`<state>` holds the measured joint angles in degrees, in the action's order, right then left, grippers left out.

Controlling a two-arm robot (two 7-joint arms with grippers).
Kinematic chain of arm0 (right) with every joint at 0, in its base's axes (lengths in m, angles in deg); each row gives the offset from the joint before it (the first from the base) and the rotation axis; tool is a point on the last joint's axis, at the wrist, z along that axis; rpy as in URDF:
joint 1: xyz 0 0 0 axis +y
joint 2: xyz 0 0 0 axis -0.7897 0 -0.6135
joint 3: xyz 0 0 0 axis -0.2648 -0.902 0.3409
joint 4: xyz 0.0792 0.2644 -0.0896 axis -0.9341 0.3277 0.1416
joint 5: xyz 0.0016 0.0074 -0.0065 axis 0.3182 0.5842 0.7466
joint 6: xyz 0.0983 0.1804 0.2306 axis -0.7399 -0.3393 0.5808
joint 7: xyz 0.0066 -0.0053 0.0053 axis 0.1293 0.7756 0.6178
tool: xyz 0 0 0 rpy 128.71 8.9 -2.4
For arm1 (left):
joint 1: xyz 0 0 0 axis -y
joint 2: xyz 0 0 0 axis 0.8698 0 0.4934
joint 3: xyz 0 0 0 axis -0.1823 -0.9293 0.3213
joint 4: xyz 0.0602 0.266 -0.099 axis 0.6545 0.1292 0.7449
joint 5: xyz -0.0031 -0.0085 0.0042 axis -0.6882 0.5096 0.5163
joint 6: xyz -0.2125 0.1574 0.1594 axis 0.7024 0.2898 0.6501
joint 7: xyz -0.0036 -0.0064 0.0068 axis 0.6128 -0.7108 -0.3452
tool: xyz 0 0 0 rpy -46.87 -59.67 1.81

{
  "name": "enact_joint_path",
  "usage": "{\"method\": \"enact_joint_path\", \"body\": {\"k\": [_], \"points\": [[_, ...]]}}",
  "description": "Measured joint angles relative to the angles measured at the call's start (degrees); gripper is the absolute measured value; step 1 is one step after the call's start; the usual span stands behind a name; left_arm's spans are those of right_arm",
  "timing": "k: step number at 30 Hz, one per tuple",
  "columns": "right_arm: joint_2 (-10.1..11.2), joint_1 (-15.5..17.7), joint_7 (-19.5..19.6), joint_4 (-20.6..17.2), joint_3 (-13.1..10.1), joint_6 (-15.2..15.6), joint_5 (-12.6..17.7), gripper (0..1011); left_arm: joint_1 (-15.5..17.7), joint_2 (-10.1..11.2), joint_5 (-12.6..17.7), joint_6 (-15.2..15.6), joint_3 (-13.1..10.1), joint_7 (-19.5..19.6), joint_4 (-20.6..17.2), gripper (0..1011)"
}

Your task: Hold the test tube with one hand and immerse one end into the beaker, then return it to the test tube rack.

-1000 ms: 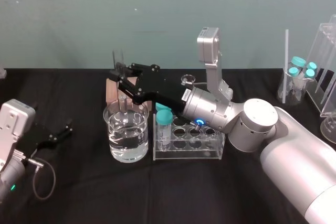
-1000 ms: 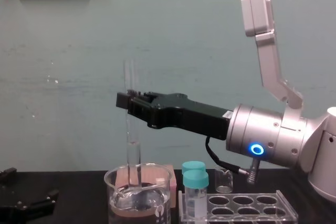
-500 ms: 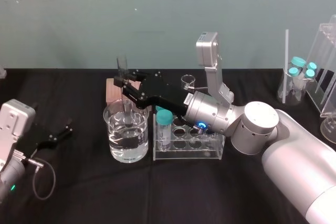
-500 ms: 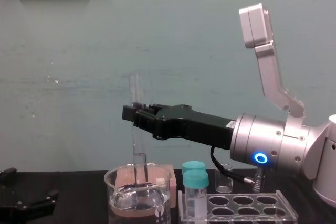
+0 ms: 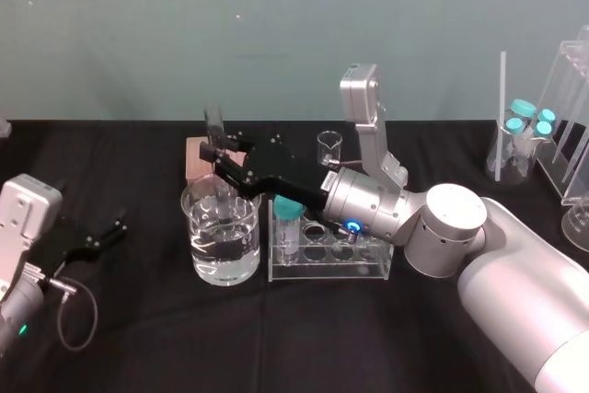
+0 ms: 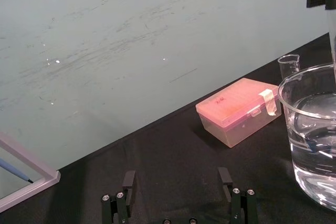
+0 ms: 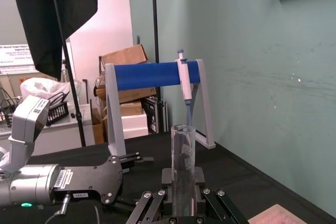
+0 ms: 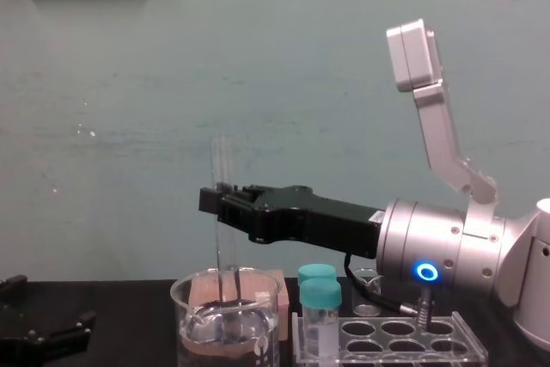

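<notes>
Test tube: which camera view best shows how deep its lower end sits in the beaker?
The chest view: side-on, it shows the test tube near-upright in the right hand, lower end below the beaker rim. The head view foreshortens it from above; the right wrist view shows its open top above the fingers.

The head view looks steeply down on the table [image 5: 276, 338] from mid-distance. The chest view looks level across it, close to the beaker [image 8: 198, 333] and rack [image 8: 404, 333], which both views share. The left wrist view, low near the table, also meets the beaker. The right wrist view faces the robot's left, with the tube [image 7: 182, 166] close before it.
</notes>
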<state>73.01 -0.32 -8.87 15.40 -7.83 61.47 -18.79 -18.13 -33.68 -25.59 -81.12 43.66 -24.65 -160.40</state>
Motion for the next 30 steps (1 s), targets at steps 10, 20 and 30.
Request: {"method": "enact_joint_path", "body": {"k": [10, 20, 30], "points": [[0.3, 0.4, 0.4, -0.1, 0.2, 0.3, -0.5, 226, 0.0, 0.0, 0.0, 0.0, 0.0, 0.0, 0.0, 1000], [0.3, 0.5, 0.4, -0.1, 0.2, 0.3, -0.7, 226, 0.0, 0.0, 0.0, 0.0, 0.0, 0.0, 0.0, 1000], [0.2, 0.8, 0.6, -0.5, 0.2, 0.5, -0.7, 226, 0.0, 0.0, 0.0, 0.0, 0.0, 0.0, 0.0, 1000]]}}
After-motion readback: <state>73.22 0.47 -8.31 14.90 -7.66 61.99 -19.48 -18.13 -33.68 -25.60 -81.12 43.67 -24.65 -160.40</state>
